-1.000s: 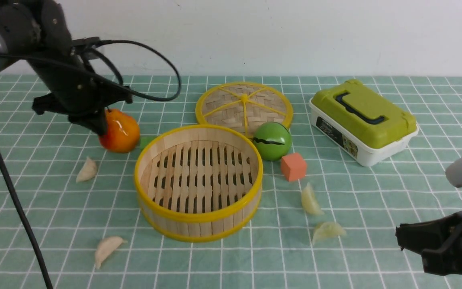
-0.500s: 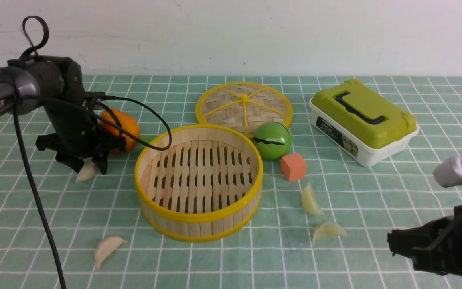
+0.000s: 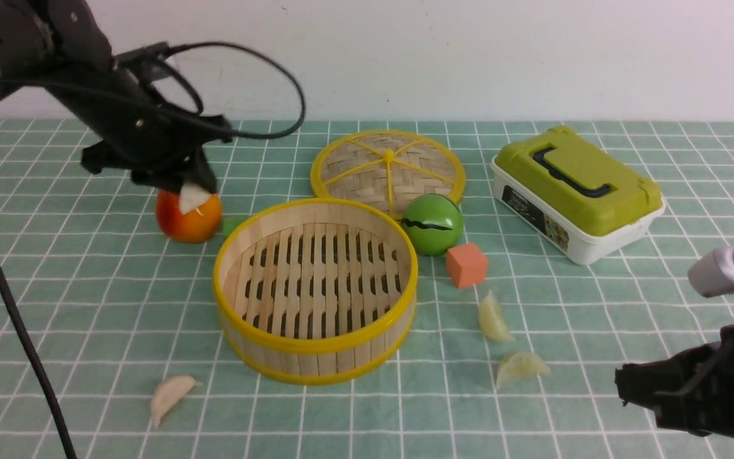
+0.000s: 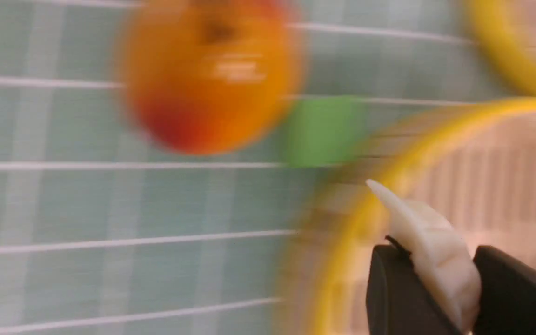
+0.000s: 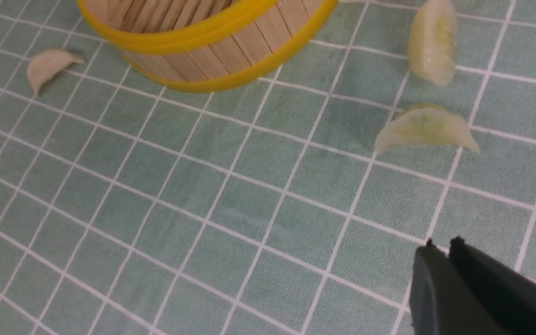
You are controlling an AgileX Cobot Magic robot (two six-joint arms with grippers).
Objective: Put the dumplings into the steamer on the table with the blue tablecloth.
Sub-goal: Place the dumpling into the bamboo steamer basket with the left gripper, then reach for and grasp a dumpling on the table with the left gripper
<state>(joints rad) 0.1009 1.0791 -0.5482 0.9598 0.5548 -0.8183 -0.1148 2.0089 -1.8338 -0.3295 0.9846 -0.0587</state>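
**Left gripper carries a dumpling beside the steamer**

The left gripper (image 3: 190, 189) hangs in the air above the orange fruit (image 3: 187, 223), pinching a white dumpling (image 3: 194, 199) between its black fingers (image 4: 391, 288). The blurred left wrist view shows this dumpling over the yellow rim of the steamer (image 3: 313, 347). The steamer stands in the middle of the surface (image 3: 86, 306), on the blue tablecloth (image 3: 596, 306). A second dumpling (image 3: 169, 394) lies on the cloth at the steamer's front left. A third dumpling (image 3: 493, 317) and a fourth dumpling (image 3: 521, 366) lie close together to its right, in front of the orange cube (image 3: 466, 264). The right gripper (image 5: 441, 245) hovers low over the cloth near that pair, its jaws pressed together on nothing.
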